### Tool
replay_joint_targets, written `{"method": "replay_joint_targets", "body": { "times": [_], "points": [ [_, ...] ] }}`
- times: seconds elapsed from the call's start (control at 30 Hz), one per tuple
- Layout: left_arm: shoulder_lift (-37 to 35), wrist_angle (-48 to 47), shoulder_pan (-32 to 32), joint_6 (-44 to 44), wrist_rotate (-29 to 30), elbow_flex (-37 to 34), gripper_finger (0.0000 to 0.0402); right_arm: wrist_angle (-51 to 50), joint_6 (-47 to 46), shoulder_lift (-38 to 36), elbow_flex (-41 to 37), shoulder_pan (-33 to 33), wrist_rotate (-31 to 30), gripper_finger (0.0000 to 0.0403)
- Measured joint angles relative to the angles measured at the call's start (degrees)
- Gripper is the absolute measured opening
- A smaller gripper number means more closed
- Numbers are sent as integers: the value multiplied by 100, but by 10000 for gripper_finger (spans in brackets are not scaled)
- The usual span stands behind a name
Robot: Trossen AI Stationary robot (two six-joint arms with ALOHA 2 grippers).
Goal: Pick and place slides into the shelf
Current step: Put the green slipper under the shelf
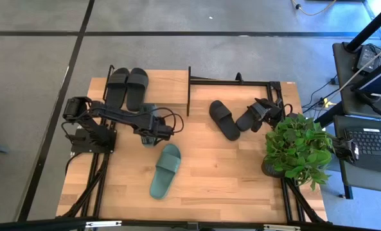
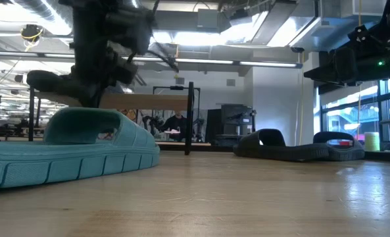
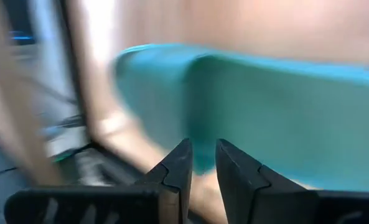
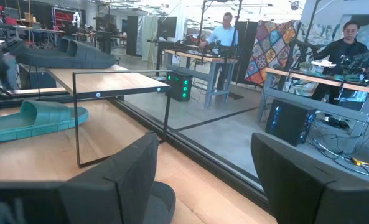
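Observation:
My left gripper hangs over the table by the shelf's near side, its fingers a narrow gap apart with nothing between them. A green slide lies just beyond its tips, by the shelf's frame, mostly hidden under the arm from above. A second green slide lies sole-down on the table nearer the front. Two black slides rest on the shelf's top board. Two more black slides lie on the table at the right, beside my open right gripper.
A potted leafy plant stands at the table's right edge. Bare tabletop stretches between the front green slide and the plant. People stand at workbenches in the room beyond the table.

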State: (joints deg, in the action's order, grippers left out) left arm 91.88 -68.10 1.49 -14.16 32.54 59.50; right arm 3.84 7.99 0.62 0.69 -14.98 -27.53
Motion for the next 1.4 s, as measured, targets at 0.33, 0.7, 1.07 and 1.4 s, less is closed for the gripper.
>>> {"method": "replay_joint_targets", "body": {
  "times": [0.33,0.7,1.07,1.4],
  "points": [
    [-522,887,902,-510,-2270,422,65,0,2,2,0,0,0,257],
    [-614,1785,1470,-849,-2244,108,65,0,2,2,0,-2,0,257],
    [-623,2359,1501,-1895,-1994,-1213,65,-1,1,2,0,0,0,257],
    [-629,2356,1213,-2294,-1324,-1639,65,0,0,2,0,-2,0,257]
  ]
}}
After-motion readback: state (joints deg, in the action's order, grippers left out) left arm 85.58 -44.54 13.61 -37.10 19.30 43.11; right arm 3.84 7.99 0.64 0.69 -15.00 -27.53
